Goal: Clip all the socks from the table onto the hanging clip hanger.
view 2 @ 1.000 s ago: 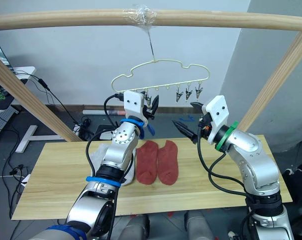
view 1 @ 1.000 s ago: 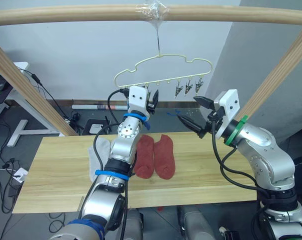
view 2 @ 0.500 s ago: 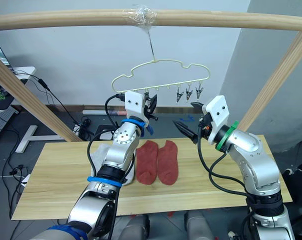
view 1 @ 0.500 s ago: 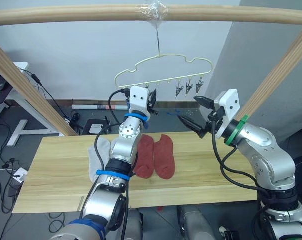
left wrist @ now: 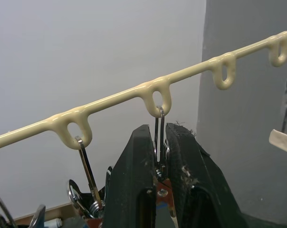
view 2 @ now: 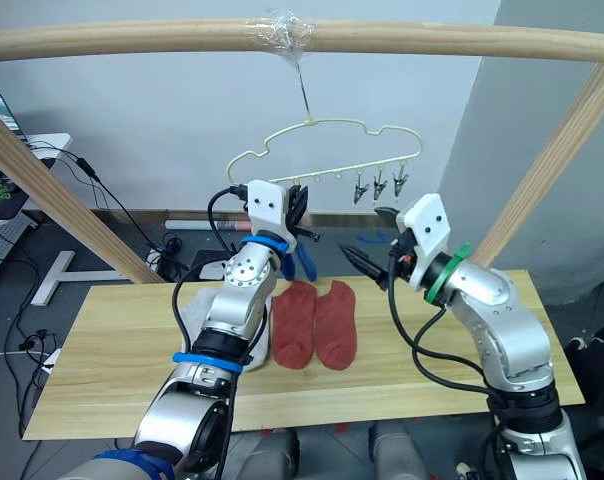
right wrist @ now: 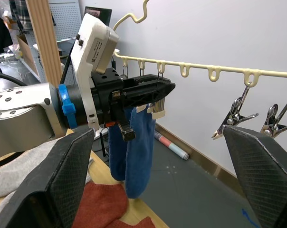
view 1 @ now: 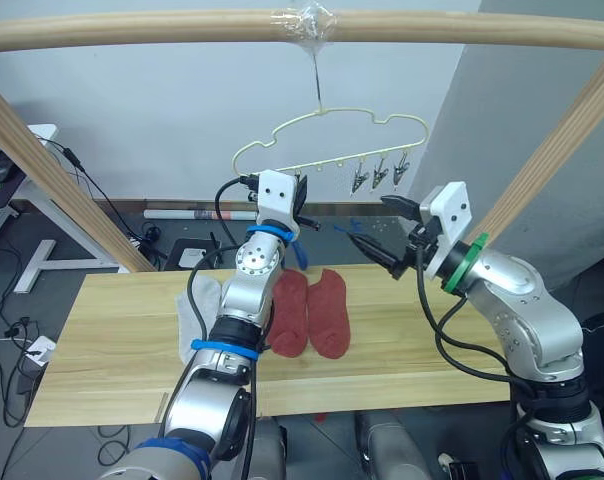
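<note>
Socks in rust red [view 1: 310,312] lay side by side on the table [view 1: 122,350], their long axes running from 6 toward 12 o'clock as the head camera saw it, with a light grey sock [view 1: 196,305] just beside them at 9 o'clock, partly hidden behind the left forearm. Both grippers were well above these socks. The left gripper [right wrist: 157,90] was raised to the clip hanger [view 1: 332,135], and its two black fingers [left wrist: 134,190] were pressed together on a small metal clip [left wrist: 158,124] that hung straight down from one of the hanger's loops. Blue socks [right wrist: 129,149] hung long-axis vertical directly beneath that squeezed clip, toes toward the table. The right gripper [view 1: 374,232] hovered at about 3 o'clock from the left one, near it but apart, its fingers spread wide and holding nothing, pointed toward the blue socks. By my judgement the right arm was the nearer free one for steadying the hanging socks or fetching the next from the table. Three bare clips [view 1: 380,174] dangled at the hanger's right end, just above the right gripper, and could snag it on a rise. Farthest back, the wooden bar [view 1: 132,28] carried the hanger's hook.
</note>
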Motion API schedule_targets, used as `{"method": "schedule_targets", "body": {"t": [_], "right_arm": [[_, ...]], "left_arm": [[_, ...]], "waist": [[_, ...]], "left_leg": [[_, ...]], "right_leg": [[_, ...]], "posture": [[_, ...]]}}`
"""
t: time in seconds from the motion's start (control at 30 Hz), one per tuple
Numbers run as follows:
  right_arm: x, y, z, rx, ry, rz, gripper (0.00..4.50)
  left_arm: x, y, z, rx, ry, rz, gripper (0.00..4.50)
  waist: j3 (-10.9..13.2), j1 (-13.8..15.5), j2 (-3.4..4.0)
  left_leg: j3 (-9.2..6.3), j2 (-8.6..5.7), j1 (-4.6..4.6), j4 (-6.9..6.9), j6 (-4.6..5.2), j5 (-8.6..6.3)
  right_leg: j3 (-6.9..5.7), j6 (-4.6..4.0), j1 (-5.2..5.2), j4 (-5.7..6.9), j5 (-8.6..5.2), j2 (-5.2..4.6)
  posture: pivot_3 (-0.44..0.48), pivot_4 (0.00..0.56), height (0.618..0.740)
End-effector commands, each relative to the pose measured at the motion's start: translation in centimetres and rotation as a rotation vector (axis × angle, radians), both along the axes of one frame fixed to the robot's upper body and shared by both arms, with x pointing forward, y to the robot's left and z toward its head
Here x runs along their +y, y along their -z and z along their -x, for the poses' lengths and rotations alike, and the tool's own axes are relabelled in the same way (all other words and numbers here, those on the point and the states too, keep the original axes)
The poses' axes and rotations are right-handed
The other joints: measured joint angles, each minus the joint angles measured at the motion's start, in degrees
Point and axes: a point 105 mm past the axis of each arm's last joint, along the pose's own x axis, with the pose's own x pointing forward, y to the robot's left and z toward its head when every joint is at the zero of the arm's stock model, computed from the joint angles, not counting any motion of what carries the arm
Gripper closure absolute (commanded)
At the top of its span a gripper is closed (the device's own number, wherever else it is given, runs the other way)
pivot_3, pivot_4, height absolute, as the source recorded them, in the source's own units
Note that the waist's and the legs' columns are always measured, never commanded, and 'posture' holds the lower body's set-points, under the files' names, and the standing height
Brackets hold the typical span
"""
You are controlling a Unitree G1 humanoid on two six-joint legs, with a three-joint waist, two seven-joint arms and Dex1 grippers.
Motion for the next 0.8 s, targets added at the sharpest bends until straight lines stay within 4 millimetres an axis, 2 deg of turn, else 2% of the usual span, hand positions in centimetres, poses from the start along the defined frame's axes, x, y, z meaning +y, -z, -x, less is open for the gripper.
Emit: {"method": "schedule_targets", "body": {"t": [0.03,0.1,0.2,0.3,0.4,0.5,0.57,0.63,0.8], "right_arm": [[1.0,6.0,-1.2,0.118,0.075,0.152,0.0],[2.1,8.8,-1.5,0.172,0.077,0.182,0.0],[3.9,11.5,-1.8,0.207,0.063,0.196,0.0],[5.1,14.4,-2.5,0.25,0.06,0.277,0.0],[5.6,15.7,-3.0,0.268,0.054,0.311,0.0],[6.6,16.8,-3.9,0.329,0.07,0.267,0.0],[6.7,19.0,-4.6,0.383,0.12,0.312,0.0],[6.8,20.2,-4.9,0.436,0.155,0.316,0.0],[6.8,21.7,-4.9,0.514,0.181,0.307,0.0]], "left_arm": [[-0.2,-1.1,0.3,0.08,0.095,0.1,4.39],[-0.4,-1.4,0.7,0.177,0.184,0.205,4.39],[-0.3,-1.3,2.3,0.353,0.369,0.395,4.39],[1.9,-1.4,3.5,0.476,0.453,0.546,4.39],[3.2,-1.3,3.9,0.512,0.45,0.558,4.39],[4.0,-1.4,4.0,0.51,0.425,0.536,4.39],[3.7,-1.2,4.3,0.512,0.424,0.522,4.39],[3.4,-1.1,4.4,0.512,0.427,0.526,4.39],[2.9,-0.9,4.8,0.515,0.438,0.535,4.39]], "waist": [[-0.01,-0.03,-0.01],[-0.01,-0.04,0.0],[0.04,-0.28,0.09],[0.04,-0.64,0.09],[0.02,-1.13,0.09],[0.01,-1.26,0.08],[0.0,-1.31,0.05],[0.0,-1.28,0.05],[-0.04,-1.13,0.03]], "left_leg": [[0.0,0.0,0.05,0.0,0.0,0.0],[0.0,0.01,0.09,-0.01,0.0,0.0],[0.01,0.02,0.06,-0.01,0.0,0.0],[0.0,0.02,0.08,-0.01,0.0,0.01],[-0.03,0.04,0.14,0.0,0.01,0.02],[-0.04,0.03,0.17,0.01,0.0,0.03],[-0.04,0.03,0.17,0.01,-0.01,0.03],[-0.04,0.03,0.2,0.0,-0.02,0.03],[-0.03,0.03,0.18,0.0,-0.02,0.03]], "right_leg": [[0.0,0.0,0.04,0.0,0.0,0.0],[-0.01,-0.01,0.06,0.02,-0.01,0.0],[0.01,-0.01,0.0,0.06,-0.01,0.01],[0.02,-0.01,0.0,0.08,0.0,0.01],[-0.01,-0.01,0.02,0.14,0.0,0.03],[-0.01,-0.01,0.1,0.11,0.01,0.04],[-0.01,-0.01,0.1,0.11,0.02,0.04],[-0.01,-0.2,0.11,0.11,0.13,0.04],[0.01,-0.25,0.12,0.07,0.16,0.02]], "posture": [[-0.038,0.204,0.74],[-0.021,0.199,0.74],[-0.015,0.193,0.74],[-0.015,0.193,0.74],[-0.005,0.187,0.74],[-0.005,0.187,0.74],[0.016,0.186,0.74],[0.016,0.186,0.74],[0.023,0.19,0.74]]}}
